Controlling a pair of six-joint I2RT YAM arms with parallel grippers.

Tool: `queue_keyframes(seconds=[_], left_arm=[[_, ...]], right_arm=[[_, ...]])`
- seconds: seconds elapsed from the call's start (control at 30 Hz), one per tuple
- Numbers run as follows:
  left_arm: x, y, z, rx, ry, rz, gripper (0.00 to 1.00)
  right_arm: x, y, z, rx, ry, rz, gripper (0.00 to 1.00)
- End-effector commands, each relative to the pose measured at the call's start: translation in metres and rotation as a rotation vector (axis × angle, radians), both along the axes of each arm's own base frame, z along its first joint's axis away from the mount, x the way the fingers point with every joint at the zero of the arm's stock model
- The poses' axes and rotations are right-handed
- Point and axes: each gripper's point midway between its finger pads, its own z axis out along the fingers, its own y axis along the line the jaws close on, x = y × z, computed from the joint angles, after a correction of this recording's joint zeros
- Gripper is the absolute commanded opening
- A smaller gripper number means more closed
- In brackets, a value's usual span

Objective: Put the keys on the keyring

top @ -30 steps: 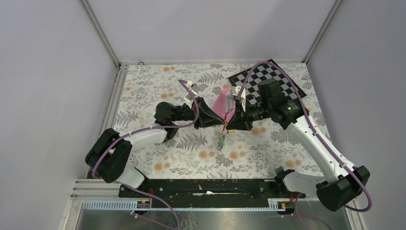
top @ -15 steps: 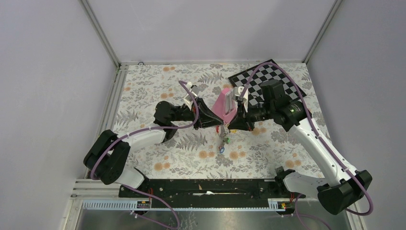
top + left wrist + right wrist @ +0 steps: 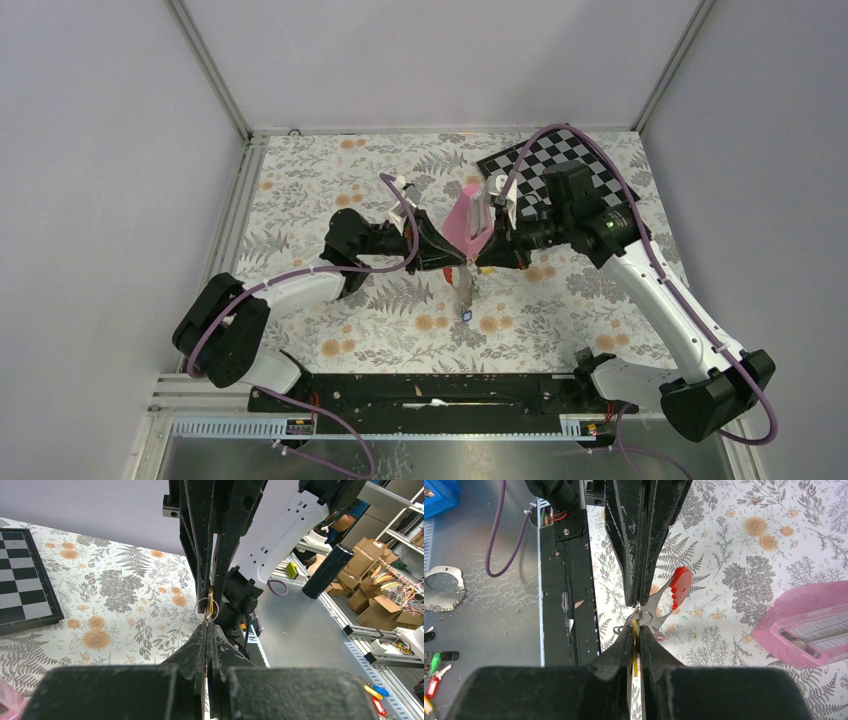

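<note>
Left fingers (image 3: 192, 647) pinching keyring (image 3: 644, 617), right fingers (image 3: 651, 649) pinching gold key (image 3: 634, 647). Hanging keys (image 3: 466, 298) now swinging lower, near side of pink metronome (image 3: 466, 215); threading likely progressing.

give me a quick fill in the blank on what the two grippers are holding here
The left gripper is clamped on the metal keyring; the right gripper holds a key coloured ____.
A second key beside the ring has a ____ head.
The pink pyramid stands beside a ____ board.
Missing: gold; red; checkered
</note>
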Motion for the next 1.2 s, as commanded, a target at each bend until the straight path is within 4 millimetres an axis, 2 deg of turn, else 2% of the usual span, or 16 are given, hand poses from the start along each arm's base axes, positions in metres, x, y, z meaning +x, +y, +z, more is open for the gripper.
queue_keyframes(seconds=[0.0,0.1,0.2,0.5,0.63,0.8,0.93,1.03,1.17], left_arm=[[-0.004,0.004,0.016,-0.028,-0.109,-0.010,0.00],[-0.003,0.004,0.016,-0.019,-0.129,-0.012,0.02],[-0.002,0.003,0.015,-0.002,-0.147,-0.014,0.12],[0.015,0.010,0.000,0.088,-0.217,0.011,0.67],[0.017,0.013,-0.004,0.130,-0.265,0.006,0.84],[0.027,0.019,-0.015,0.217,-0.323,0.039,0.90],[0.055,0.032,-0.021,0.311,-0.343,0.179,0.91],[0.082,0.052,-0.019,0.372,-0.333,0.327,0.92],[0.116,0.089,-0.007,0.391,-0.304,0.508,0.95]], right_arm=[[0.002,-0.001,0.022,0.024,-0.047,-0.002,0.02],[0.003,-0.002,0.024,0.017,-0.060,-0.012,0.02],[0.003,-0.004,0.020,0.009,-0.059,-0.017,0.01],[-0.001,-0.003,0.031,0.021,-0.064,0.007,0.01],[0.000,-0.004,0.027,0.009,-0.064,0.001,0.01],[0.002,0.000,0.022,0.004,-0.053,0.004,0.01],[0.002,0.011,0.014,-0.011,-0.035,0.030,0.01],[0.001,0.025,0.011,-0.025,-0.032,0.068,0.01],[-0.001,0.052,0.014,-0.048,-0.035,0.138,0.01]])
